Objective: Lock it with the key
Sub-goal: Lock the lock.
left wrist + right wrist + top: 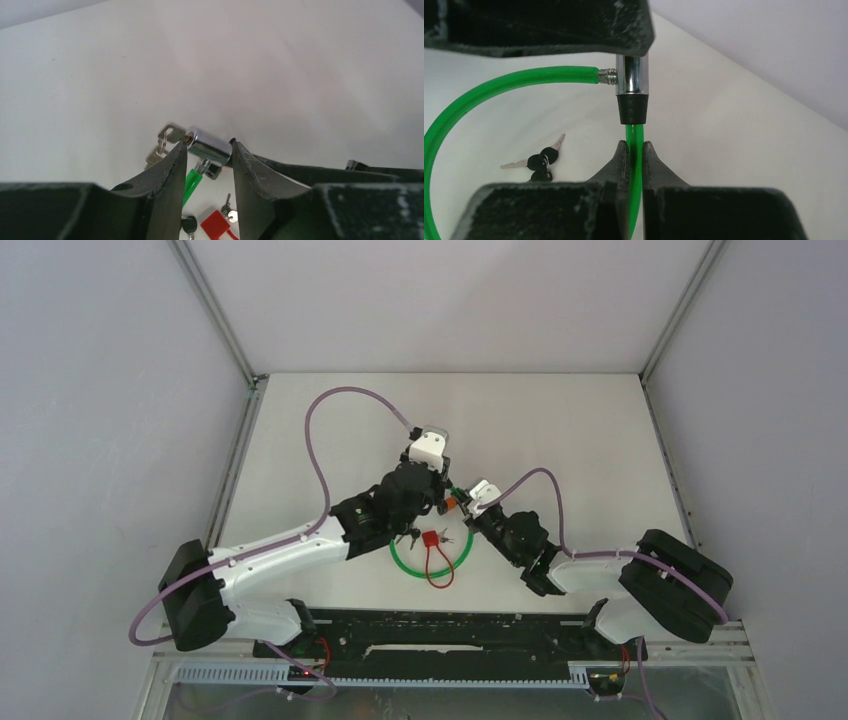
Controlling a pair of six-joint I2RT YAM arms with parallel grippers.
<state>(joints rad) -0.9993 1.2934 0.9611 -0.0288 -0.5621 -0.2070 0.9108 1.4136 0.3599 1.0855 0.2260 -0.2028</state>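
Observation:
A green cable lock lies in a loop on the table, its chrome cylinder lifted off the surface. A silver key sits in the cylinder's end, with more keys hanging from its ring. My left gripper is open. Its fingertips are still short of the cylinder, and the key is free of them. My right gripper is shut on the green cable just below the cylinder's black collar.
A small red padlock with a red cable loop lies inside the green loop. Black-headed keys rest beside it. Grey walls enclose the white table on three sides.

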